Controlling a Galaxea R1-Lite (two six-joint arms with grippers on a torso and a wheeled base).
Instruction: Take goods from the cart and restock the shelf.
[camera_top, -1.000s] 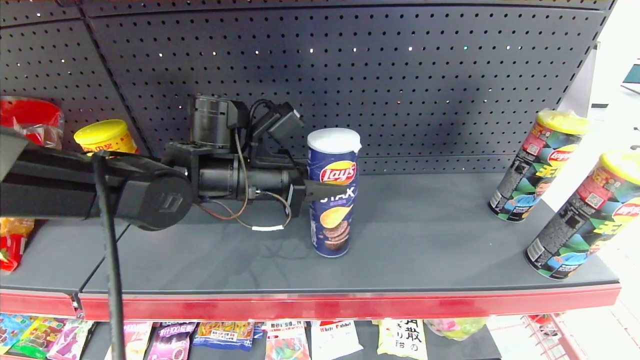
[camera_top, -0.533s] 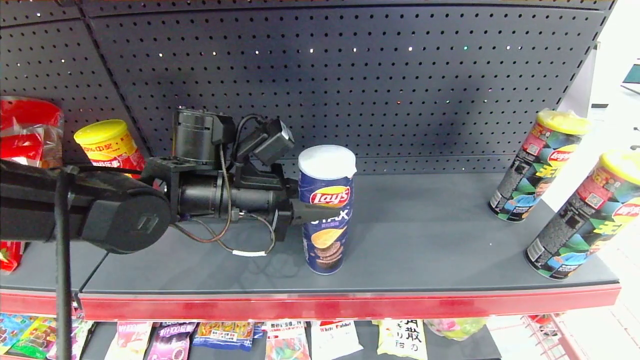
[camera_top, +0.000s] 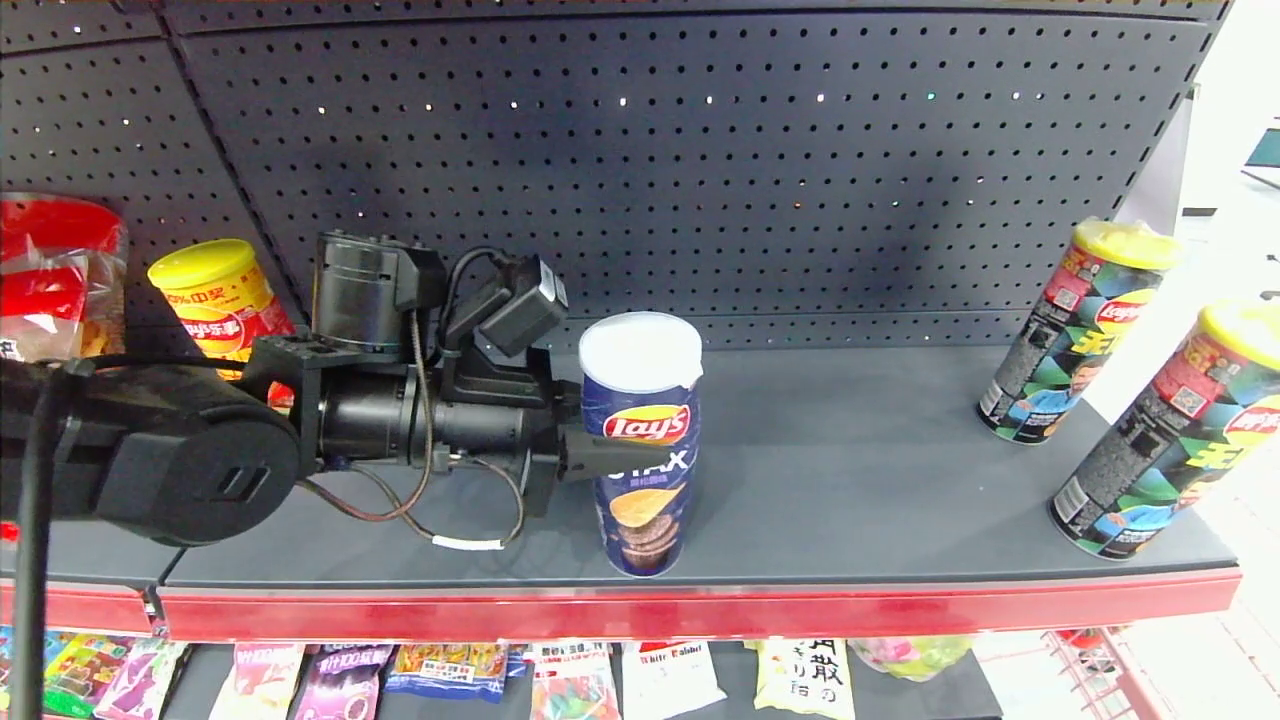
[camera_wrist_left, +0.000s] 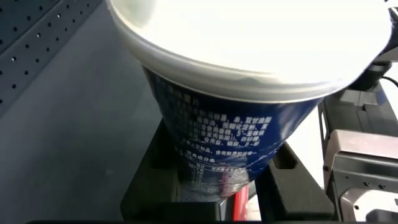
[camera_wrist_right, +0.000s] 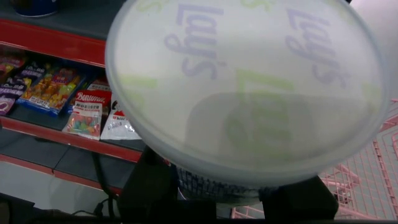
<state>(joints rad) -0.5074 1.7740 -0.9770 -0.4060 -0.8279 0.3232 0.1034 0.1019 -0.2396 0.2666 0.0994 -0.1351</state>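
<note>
The left gripper is clamped on one upright blue can at the front edge of the shelf. Two yellow-lidded cans stand at the right and one yellow can at the left. The right gripper clasps one clear-lidded can.

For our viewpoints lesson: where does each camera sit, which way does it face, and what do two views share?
Head view: on the head, facing forward and down at the shelf; the left hand grips the blue can.
Left wrist view: on that wrist, facing down over the can's lid and hand.
Right wrist view: on that wrist, facing a pale-lidded can in the right hand.
Head and left wrist share the blue can.
</note>
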